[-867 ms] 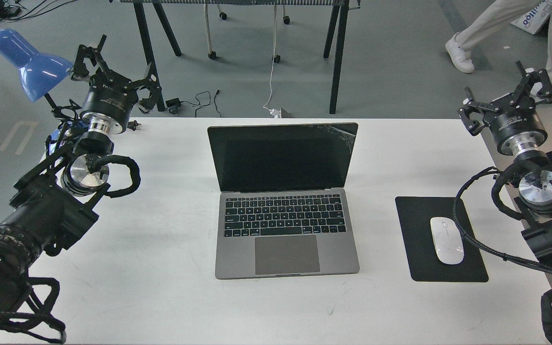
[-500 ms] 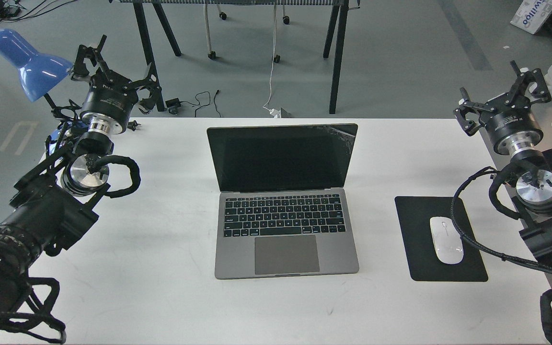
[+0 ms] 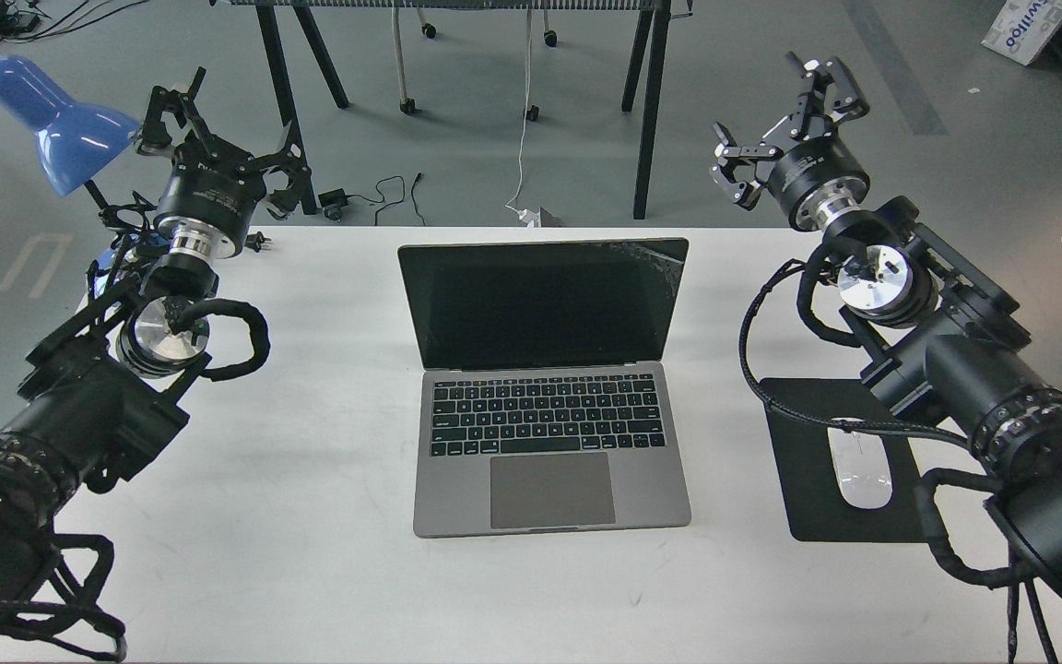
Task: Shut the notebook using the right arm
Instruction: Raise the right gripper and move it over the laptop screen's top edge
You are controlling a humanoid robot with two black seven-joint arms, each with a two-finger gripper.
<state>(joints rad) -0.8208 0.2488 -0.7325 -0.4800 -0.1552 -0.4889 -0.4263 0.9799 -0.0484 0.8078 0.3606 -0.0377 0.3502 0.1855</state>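
The notebook (image 3: 545, 387) sits open in the middle of the white bench (image 3: 328, 572), squarely facing me: its grey base lies flat with the trackpad nearest me and the keyboard behind it, and its black screen stands up at the far side, tilted back a little. Its long axis runs left to right across the bench, parallel to the far edge. The screen is dark, with a faint smudged or reflective patch near its upper right corner that I cannot make out. My right arm (image 3: 946, 369) reaches in from the lower right, crossing over the black mouse pad (image 3: 808, 480) and hiding its right part; the white mouse (image 3: 858, 475) on the pad shows below a cable loop that covers part of it. My right gripper (image 3: 784, 115) is held up in the air beyond the far right corner of the notebook, well apart from the lid, its two fingers spread with nothing between them. My left arm (image 3: 79, 415) comes in from the lower left, and my left gripper (image 3: 218, 138) hangs past the far left corner of the bench, just beside the blue lamp (image 3: 56, 124); its fingers are splayed apart and hold nothing. The lamp's base is hidden behind that arm. The left arm is cut off at the lower left of the view, the right arm at the right edge.
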